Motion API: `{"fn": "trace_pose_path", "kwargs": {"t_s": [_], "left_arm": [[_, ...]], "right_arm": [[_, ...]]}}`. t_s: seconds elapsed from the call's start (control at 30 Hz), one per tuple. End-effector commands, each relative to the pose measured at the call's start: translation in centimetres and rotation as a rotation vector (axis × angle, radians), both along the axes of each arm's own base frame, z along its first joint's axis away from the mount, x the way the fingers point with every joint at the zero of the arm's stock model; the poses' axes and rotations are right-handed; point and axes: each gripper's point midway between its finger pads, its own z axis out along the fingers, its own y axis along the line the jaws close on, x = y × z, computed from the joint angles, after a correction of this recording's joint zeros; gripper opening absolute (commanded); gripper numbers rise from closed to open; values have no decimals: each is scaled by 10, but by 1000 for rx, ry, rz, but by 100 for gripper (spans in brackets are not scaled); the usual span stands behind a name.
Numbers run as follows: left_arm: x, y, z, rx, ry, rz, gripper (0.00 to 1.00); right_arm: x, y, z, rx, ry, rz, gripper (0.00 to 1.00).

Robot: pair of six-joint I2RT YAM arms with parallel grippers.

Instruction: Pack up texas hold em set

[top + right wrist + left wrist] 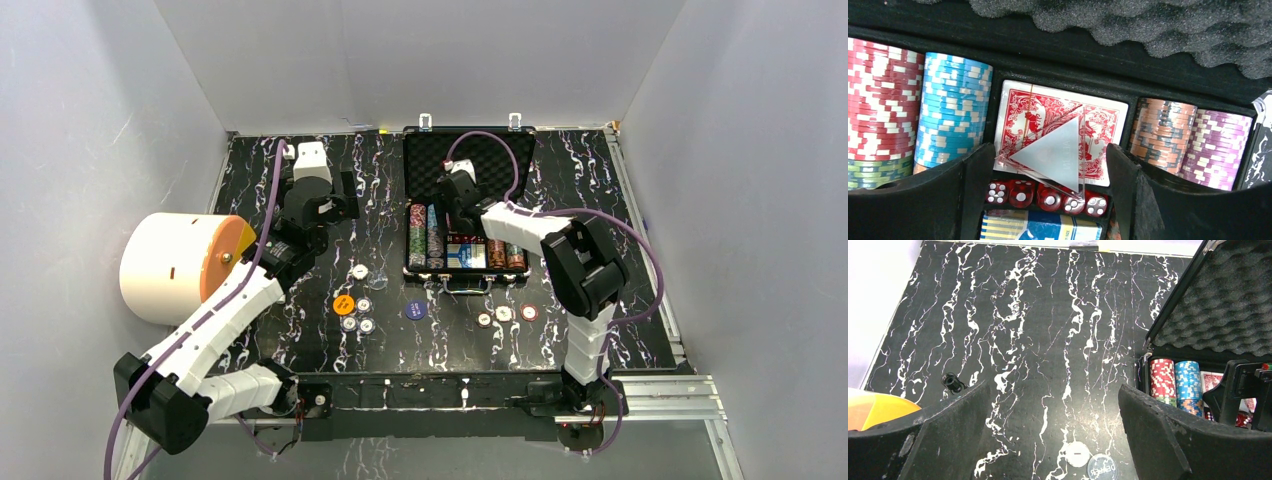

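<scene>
Hovering over the open briefcase [425,165], right claw [1048,155] spread above a red card deck [1103,125] and red dice row [1020,195]; chip stacks [953,110] fill slots either side; left claw [1053,390] spread, loose buttons [1076,454] just below it, briefcase at its right

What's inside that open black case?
Rows of chips, a red deck of cards with a clear triangle over it, red dice and a blue box. The fingers are clear of the near corners of the case.
</scene>
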Motion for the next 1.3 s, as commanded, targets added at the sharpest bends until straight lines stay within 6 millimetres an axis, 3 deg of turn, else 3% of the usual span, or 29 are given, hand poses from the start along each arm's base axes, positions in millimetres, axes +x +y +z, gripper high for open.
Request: {"fn": "trace_pose_path", "kwargs": {"t_s": [0.0, 0.13, 0.23, 0.37, 0.57, 0.67, 0.77, 0.93, 1.27], "left_arm": [[0, 2, 6, -23, -19, 8, 98], [-1, 3, 16, -34, -37, 6, 98], [-5, 3, 30, -50, -59, -8, 99], [-12, -3, 50, -62, -62, -71, 98], [-29, -3, 96, -92, -128, -145, 98], [-40, -3, 114, -113, -176, -177, 98], [-46, 0, 122, -131, -201, -180, 98], [-53, -1, 117, -155, -185, -191, 98], [-50, -6, 96, -164, -131, -195, 98]], "right_arm": [[8, 12, 53, 122, -83, -10, 90], [-21, 28, 87, 233, -70, 59, 90], [-52, 35, 94, 266, -30, 89, 89], [-104, 48, 81, 256, 26, 135, 87], [-194, 91, 65, 273, 157, 299, 84], [-221, 102, 47, 231, 210, 315, 86], [-233, 104, 26, 163, 253, 288, 89], [-233, 101, 1, 81, 272, 231, 89], [-226, 109, -34, 30, 285, 215, 76]]}}
